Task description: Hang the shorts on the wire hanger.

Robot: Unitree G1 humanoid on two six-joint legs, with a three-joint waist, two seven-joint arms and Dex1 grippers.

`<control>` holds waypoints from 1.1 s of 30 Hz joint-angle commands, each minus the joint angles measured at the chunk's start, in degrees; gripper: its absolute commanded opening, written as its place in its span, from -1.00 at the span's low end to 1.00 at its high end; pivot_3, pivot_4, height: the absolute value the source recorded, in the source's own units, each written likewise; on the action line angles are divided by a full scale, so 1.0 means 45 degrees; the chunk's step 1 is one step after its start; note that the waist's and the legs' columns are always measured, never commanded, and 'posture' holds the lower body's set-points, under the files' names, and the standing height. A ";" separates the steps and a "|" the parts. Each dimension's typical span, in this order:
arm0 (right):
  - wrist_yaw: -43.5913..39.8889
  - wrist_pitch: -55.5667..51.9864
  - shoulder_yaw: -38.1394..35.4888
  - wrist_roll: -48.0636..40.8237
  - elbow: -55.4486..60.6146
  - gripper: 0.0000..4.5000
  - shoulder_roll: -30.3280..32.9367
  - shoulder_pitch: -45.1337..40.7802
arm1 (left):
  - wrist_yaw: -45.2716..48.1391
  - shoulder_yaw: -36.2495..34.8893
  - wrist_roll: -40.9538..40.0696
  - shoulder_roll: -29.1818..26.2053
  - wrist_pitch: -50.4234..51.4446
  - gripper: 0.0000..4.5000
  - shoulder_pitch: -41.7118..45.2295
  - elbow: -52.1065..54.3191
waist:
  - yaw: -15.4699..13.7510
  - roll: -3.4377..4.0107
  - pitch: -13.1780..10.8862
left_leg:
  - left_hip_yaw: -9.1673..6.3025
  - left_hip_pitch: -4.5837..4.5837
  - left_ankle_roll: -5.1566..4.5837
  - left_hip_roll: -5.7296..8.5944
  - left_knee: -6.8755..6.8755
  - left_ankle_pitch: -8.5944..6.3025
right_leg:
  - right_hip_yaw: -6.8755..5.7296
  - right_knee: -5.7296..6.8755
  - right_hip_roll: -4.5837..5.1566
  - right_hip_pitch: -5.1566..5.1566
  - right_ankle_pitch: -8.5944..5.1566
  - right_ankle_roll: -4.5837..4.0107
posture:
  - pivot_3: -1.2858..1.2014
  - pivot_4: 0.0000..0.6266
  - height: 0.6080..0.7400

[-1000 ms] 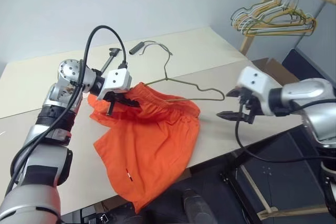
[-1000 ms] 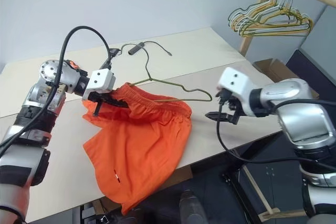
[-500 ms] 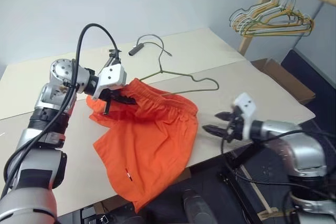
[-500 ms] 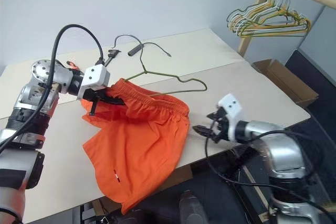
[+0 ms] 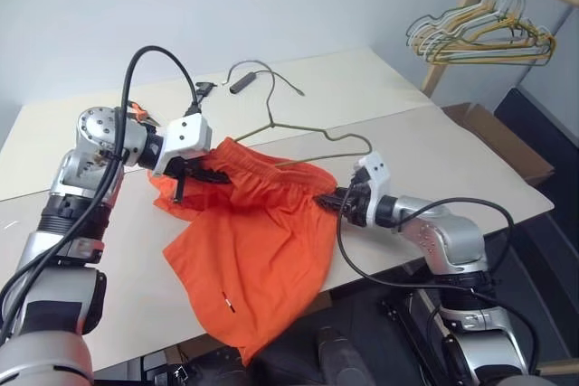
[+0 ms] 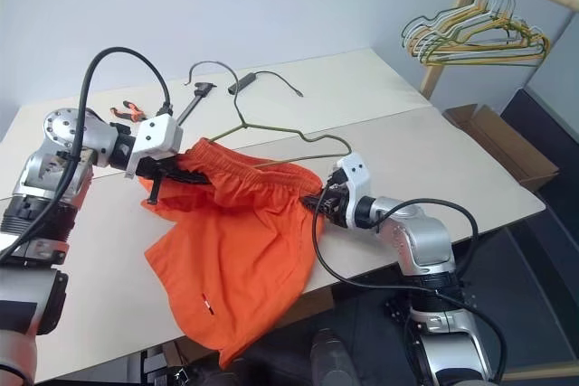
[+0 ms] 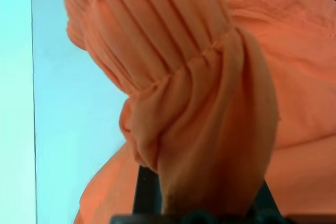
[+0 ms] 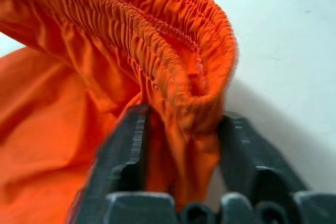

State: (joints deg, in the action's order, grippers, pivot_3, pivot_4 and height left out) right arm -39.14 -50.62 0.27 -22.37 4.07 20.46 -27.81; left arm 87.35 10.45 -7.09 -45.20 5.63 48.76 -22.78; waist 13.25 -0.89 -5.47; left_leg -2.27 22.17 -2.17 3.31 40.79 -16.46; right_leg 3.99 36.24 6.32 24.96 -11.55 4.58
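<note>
The orange shorts (image 5: 253,241) lie spread on the cream table (image 5: 434,146), one leg hanging over the front edge. My left gripper (image 5: 194,172) is shut on the left end of the gathered waistband, which bunches over its fingers in the left wrist view (image 7: 184,77). My right gripper (image 5: 327,199) is at the waistband's right end. In the right wrist view its fingers (image 8: 126,145) are closing on the folded waistband (image 8: 173,61) from both sides. The wire hanger (image 5: 317,136) lies partly inside the shorts' waist opening, its lower bar partly hidden by the waistband.
A black cable (image 5: 249,74) and orange-handled pliers (image 6: 127,113) lie at the back of the table. A bunch of coloured hangers (image 5: 479,38) hangs on a wooden rail at the far right. A cardboard box (image 5: 507,146) sits on the floor below it.
My right gripper has come left and down from open space to the right end of the waistband and is closing around it. The left gripper has kept its hold in place.
</note>
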 commanded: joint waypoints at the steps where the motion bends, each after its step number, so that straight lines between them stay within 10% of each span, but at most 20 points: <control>1: -0.0206 -0.0206 -0.0547 -0.0806 0.0888 -0.67 0.0241 0.0162 | -0.0136 -0.0493 -0.0260 -0.0301 0.0074 -0.99 -0.0003 0.0519 | -0.0071 0.0000 0.0000 | 0.0000 -0.0002 0.0000 -0.0001 0.0000 0.0000 | -0.0001 -0.0001 -0.0002 -0.0001 0.0000 0.0000 | -0.09 -0.71 1.00; 4: -0.0104 -0.0412 -0.0894 -0.1137 0.1105 -0.99 0.0495 0.0272 | -0.0077 -0.0595 -0.0301 -0.0476 0.0061 -0.99 -0.0194 0.0556 | -0.0115 0.0001 0.0000 | 0.0001 -0.0003 0.0000 -0.0001 0.0000 0.0000 | 0.0000 -0.0004 -0.0003 -0.0004 0.0000 0.0000 | -0.10 -0.70 1.00; 33: -0.1188 -0.0204 -0.1683 -0.1857 0.0329 -0.99 0.4270 0.0314 | 0.0048 0.0572 0.1487 -0.1444 -0.4066 -0.99 -0.0733 -0.2078 | -0.0343 0.0011 -0.0009 | 0.0009 -0.0006 -0.0003 -0.0004 -0.0004 -0.0002 | -0.0007 -0.0035 0.0002 -0.0028 -0.0001 0.0002 | -0.11 -0.76 1.00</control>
State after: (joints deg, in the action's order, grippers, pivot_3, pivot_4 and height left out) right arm -45.16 -52.84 -3.37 -32.17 6.31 36.45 -25.76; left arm 89.61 13.10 -4.39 -49.05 -12.12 45.16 -29.98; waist 11.70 -0.84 -5.51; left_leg -2.23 22.13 -2.19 3.30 40.78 -16.46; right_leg 3.96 36.08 6.34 24.83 -11.56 4.59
